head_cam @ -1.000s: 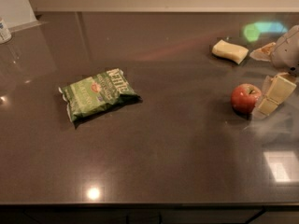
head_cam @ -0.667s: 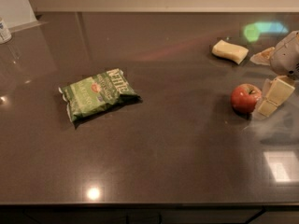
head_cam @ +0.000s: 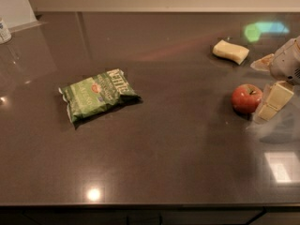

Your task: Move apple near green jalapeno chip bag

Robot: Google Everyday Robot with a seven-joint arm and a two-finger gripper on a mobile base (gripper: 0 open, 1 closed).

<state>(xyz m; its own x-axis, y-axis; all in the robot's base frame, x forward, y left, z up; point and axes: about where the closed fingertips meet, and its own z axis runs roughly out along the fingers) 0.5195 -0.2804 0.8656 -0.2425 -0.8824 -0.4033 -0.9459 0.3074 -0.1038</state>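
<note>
**benchtop_bob:** Only the one camera view, so what's on the counter?

**gearhead_jo:** It's a dark, glossy stone counter (head_cam: 178, 168). The small round red apple with a yellowish patch by its stem (head_cam: 246, 97) sits close to the right edge, about halfway between the far and near edges. The crinkled green foil jalapeno chip bag with white lettering (head_cam: 98, 95) lies flat over on the left half, turned at an angle, with its lettered end pointing toward the right. The two are well apart, with a wide stretch of bare counter between them.

**benchtop_bob:** And the pincer?

**gearhead_jo:** The pale two-finger gripper (head_cam: 257, 91) comes in over the right edge, right by the apple. It's spread wide and has hold of nothing. One of its cream fingers (head_cam: 274, 100) slants down along the apple's right side, just beside it. Can't tell if it's actually touching. The other finger sticks out on the far side of the apple, toward the far right corner. So the apple's sitting on the counter, not lifted.

**benchtop_bob:** Anything else up there?

**gearhead_jo:** A pale yellow rectangular sponge-like block (head_cam: 230, 51) sits near the far right corner, beyond the apple and apart from it. There's also a small white container (head_cam: 3, 30) at the far left corner, cut off by the frame.
</note>
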